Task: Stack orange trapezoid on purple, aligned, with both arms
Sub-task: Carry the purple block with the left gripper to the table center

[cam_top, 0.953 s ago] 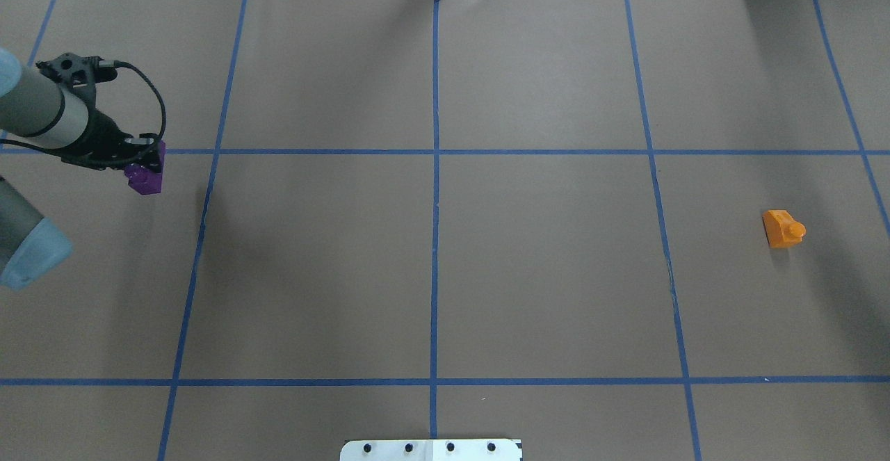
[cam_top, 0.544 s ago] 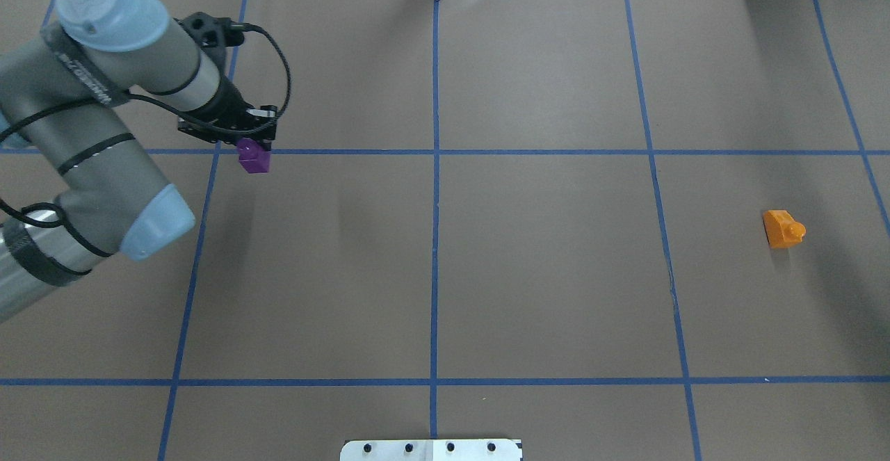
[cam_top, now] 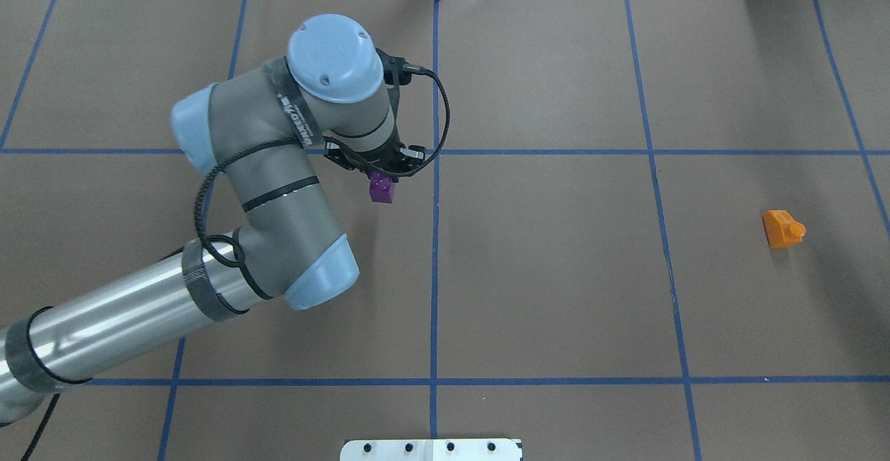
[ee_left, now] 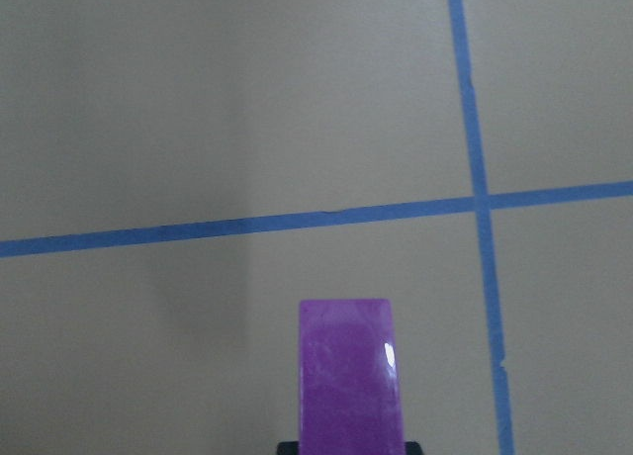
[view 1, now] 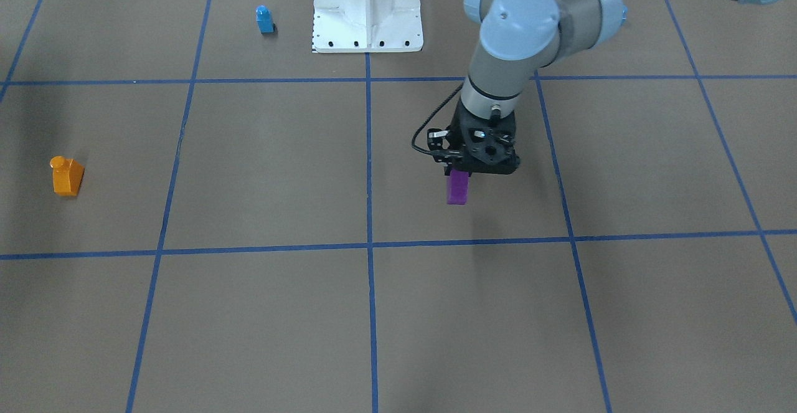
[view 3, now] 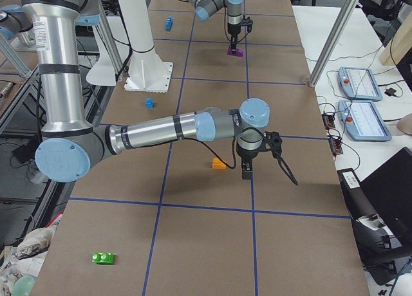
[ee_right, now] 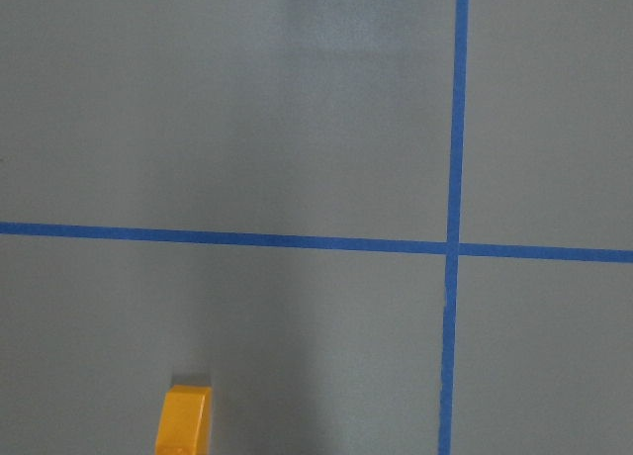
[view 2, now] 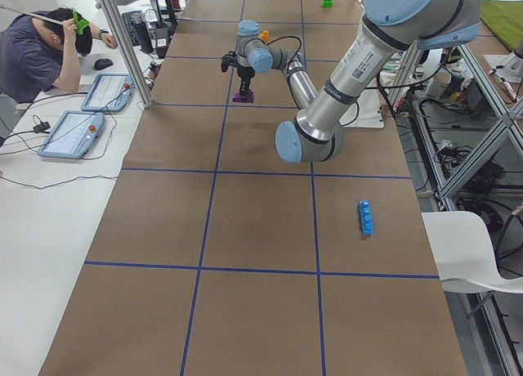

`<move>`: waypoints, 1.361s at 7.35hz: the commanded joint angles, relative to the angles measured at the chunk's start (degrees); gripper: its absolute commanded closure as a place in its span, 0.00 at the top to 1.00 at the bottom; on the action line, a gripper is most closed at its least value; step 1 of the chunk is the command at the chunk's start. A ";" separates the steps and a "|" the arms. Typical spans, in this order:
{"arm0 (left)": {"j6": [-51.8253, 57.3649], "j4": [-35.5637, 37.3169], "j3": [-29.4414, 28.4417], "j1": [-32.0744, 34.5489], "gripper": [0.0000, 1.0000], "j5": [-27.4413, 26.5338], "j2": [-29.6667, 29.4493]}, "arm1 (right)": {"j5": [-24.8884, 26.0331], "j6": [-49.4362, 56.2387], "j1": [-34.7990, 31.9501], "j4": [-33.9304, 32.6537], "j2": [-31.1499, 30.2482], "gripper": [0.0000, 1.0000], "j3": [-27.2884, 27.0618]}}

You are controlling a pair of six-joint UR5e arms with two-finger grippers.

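1. Where brown paper covers it, the table (cam_top: 556,294) is divided into cells by blue tape lines (cam_top: 434,273).
2. Left arm (cam_top: 278,190): reaches in from the robot's left, with the wrist bent down near the table's middle.
3. Right arm (view 3: 161,132): shows in the exterior right view, stretched high across the paper.
4. White base (view 1: 367,8): stands at the robot's edge of the table, on the centre line.
5. Left gripper (cam_top: 381,177): points straight down, with its jaws pinching the top of the purple brick (cam_top: 382,188).
6. Right gripper (view 3: 246,174): points down from well above the table. I cannot tell whether it is spread or closed.
7. Long blue brick (view 2: 365,217): lies flat on the robot's left side, well apart from both arms.
8. Purple brick: sits just left of the centre tape line, in the middle row of cells. It appears to hang slightly above the paper, though contact is hard to judge.
9. Orange trapezoid: rests on the paper far to the robot's right, in the middle row and well apart from the purple brick.
10. Small blue brick (view 1: 264,19): stands near the white base, on the robot's right.
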State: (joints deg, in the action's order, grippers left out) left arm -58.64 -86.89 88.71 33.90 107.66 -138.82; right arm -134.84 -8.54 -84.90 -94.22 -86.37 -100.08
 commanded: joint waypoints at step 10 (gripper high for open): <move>-6.66 -9.88 -14.99 0.26 1.00 2.26 -7.78 | -2.19 -4.44 1.91 3.24 0.06 1.00 -1.69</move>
State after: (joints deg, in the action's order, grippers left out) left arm -65.37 -97.23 72.07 31.16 106.73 -146.58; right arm -137.72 -9.98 -84.46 -91.65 -86.34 -100.51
